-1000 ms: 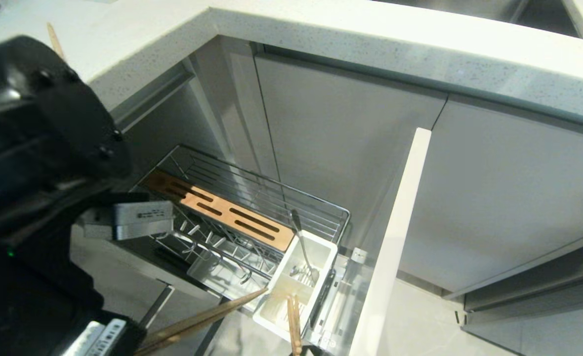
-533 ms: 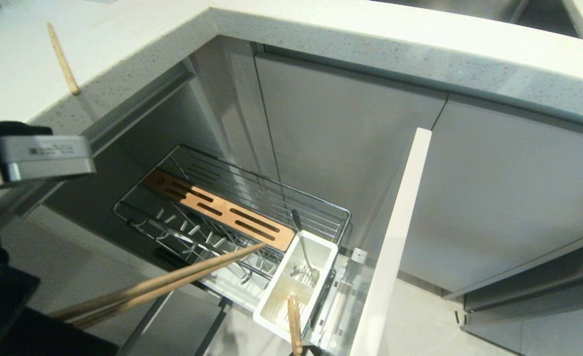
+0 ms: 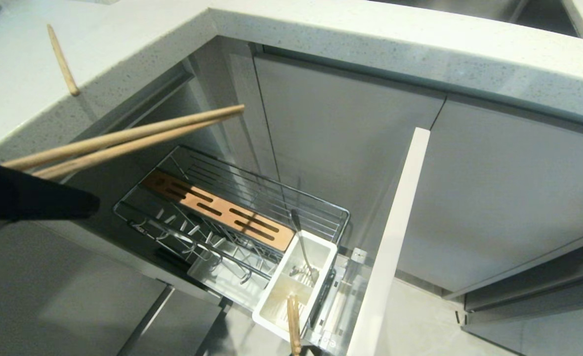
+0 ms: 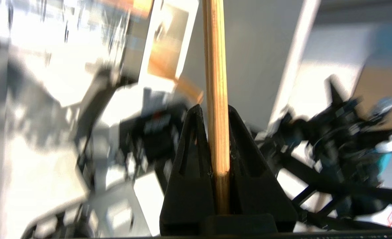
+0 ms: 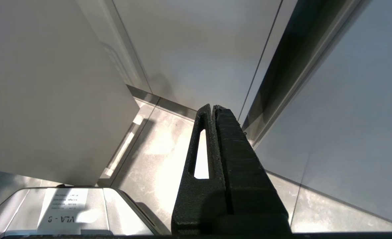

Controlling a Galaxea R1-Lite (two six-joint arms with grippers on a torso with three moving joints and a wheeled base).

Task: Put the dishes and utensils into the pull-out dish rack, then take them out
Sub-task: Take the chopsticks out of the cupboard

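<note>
The left gripper is pinching a pair of thin light wooden chopsticks between its two black fingers, near their thick ends. Their long axis is running nearly level, out from the gripper, with the tips well above the chrome wire pull-out dish rack and pointing across it toward the grey cabinet doors. A pale speckled countertop is lying just beyond the chopsticks, above the rack and on its left, and a single wooden stick is resting there. Down in the rack, the white plastic cutlery tub is holding a long-handled shiny metal spoon. The left arm is by far the nearer to both rack and countertop. The right gripper is hanging low beside the cabinets, fingers pressed together and empty.
</note>
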